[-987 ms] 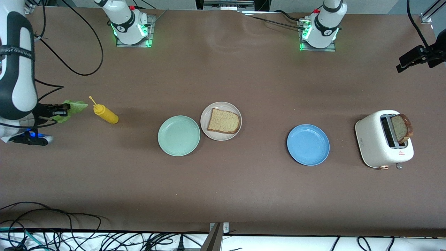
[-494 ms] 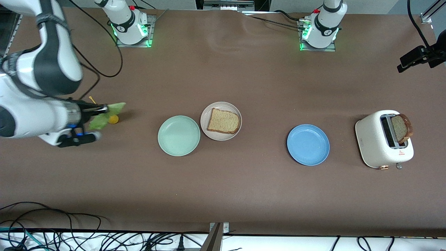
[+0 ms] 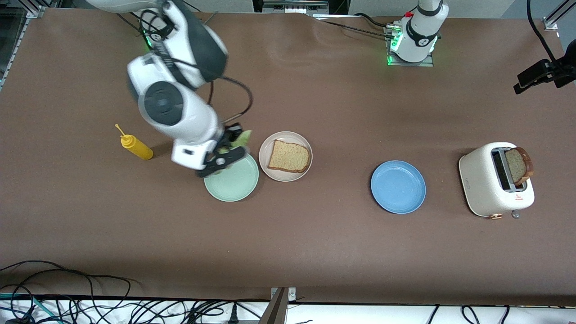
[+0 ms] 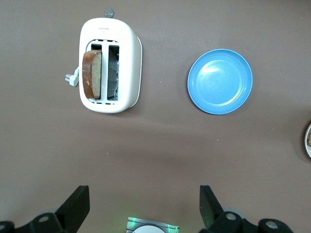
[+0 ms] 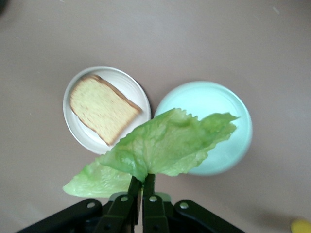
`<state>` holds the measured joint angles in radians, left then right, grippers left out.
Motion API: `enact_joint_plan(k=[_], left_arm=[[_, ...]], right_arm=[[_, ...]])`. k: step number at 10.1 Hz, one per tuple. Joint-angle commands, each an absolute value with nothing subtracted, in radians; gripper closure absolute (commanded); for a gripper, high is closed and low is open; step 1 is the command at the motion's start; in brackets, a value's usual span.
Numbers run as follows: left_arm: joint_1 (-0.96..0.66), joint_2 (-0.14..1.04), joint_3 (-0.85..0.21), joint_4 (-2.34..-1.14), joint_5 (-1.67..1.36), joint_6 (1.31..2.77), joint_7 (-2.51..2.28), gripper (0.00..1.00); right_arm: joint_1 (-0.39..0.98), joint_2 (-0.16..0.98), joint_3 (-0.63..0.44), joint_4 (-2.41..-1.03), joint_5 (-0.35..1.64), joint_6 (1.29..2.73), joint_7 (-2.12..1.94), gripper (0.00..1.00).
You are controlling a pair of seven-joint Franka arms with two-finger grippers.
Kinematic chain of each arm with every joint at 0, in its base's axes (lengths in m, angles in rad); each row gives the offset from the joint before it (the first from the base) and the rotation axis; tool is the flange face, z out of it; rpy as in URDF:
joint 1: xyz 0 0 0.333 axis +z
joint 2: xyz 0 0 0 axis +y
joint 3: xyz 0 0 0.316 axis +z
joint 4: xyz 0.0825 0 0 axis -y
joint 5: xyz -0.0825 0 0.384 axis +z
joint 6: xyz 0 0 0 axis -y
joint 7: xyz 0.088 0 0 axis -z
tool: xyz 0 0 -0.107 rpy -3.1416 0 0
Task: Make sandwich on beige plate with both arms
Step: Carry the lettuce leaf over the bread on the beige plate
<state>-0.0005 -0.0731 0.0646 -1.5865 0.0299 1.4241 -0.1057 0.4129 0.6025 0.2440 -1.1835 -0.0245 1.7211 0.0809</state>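
I've swung my right arm in from its own end of the table, and the lettuce leaf (image 3: 240, 138) has come with it, past the mustard bottle (image 3: 136, 146), which lies in the open again on the brown table (image 3: 315, 234) toward my right arm's end.

Working across the front view from there: my right gripper (image 5: 141, 185) is up in the air over the edge of the green plate (image 3: 234, 180), fingers pinched tight on the stem end of the leaf. In the right wrist view the leaf fans out from the fingertips, hanging above the gap where the green plate and the beige plate (image 3: 268, 168) sit just beside each other. The beige plate is a touch farther from the front camera than the green one, and one slice of bread (image 3: 289, 156) lies flat on it. No lettuce on that slice yet.

Next along, well apart, the blue plate (image 3: 398, 186) with nothing on it. Then the white toaster (image 3: 495, 184) toward my left arm's end, a second slice of bread (image 3: 519, 165) standing up out of one slot.

My left gripper (image 4: 141, 206) waits high above the table near its base, fingers spread wide, holding nothing.
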Motion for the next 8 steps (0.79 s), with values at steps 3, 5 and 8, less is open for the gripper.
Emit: enact_joint_plan(k=[3,5,8], left_arm=[[0.008,-0.06,0.064,-1.555,0.009,1.407,-0.089,0.0],[0.009,-0.06,0.064,-1.555,0.009,1.407,-0.089,0.0],[0.006,-0.06,0.064,-1.555,0.009,1.407,-0.089,0.0]], right_arm=[[0.572,0.741,0.236,-1.167,-0.19,1.916,0.06,1.0],[0.603,0.762,0.238,-1.173,-0.238,1.904,0.029,1.0],[0.624,0.758,0.239,-1.204,-0.247,1.786,-0.004,1.0]])
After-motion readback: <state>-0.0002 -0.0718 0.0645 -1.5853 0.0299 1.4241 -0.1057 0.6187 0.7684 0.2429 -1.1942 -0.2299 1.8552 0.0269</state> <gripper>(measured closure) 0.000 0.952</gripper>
